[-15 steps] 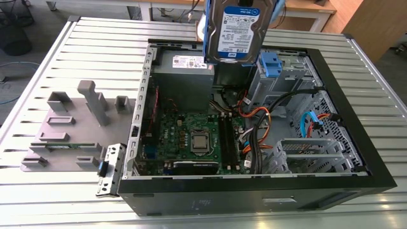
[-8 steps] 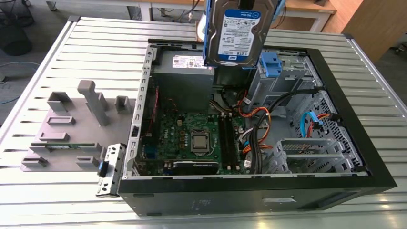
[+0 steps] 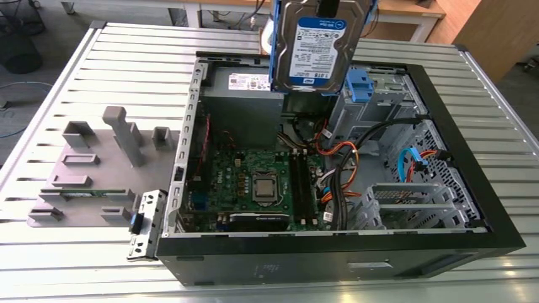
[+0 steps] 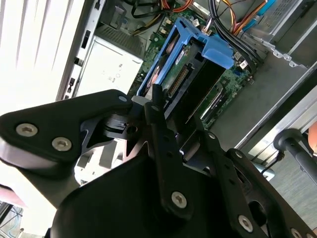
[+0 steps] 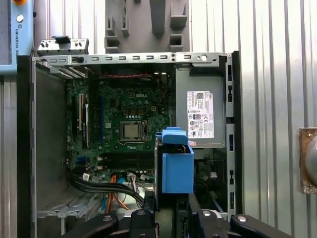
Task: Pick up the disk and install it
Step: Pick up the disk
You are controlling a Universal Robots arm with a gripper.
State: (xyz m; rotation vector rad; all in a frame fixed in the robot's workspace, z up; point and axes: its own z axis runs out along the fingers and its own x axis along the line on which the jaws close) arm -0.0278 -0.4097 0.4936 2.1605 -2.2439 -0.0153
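Clamping one end of the disk (image 3: 313, 47), the gripper (image 4: 148, 101) shows in the second wrist view with its black fingers closed on the blue carrier, so the drive hangs on edge instead of lying flat. In the exterior view the disk is up in the air above the open computer case (image 3: 337, 255), apart from everything inside, its white-and-blue label facing the camera. Holding it upright by its end likely leaves the carrier's long sides free. Below, the case lies on its side on the bench (image 3: 126, 50) with the side panel off, which I judge is what gives access from above. Inside, the motherboard (image 3: 252, 183) covers the floor of the case, a bundle of cables (image 3: 345, 161) runs beside it, and the grey power supply (image 3: 244, 82) sits against the far wall. Farther off, toward the exterior view's left, a grey fixture (image 3: 93, 164) stands on the bench. The disk is not yet installed.
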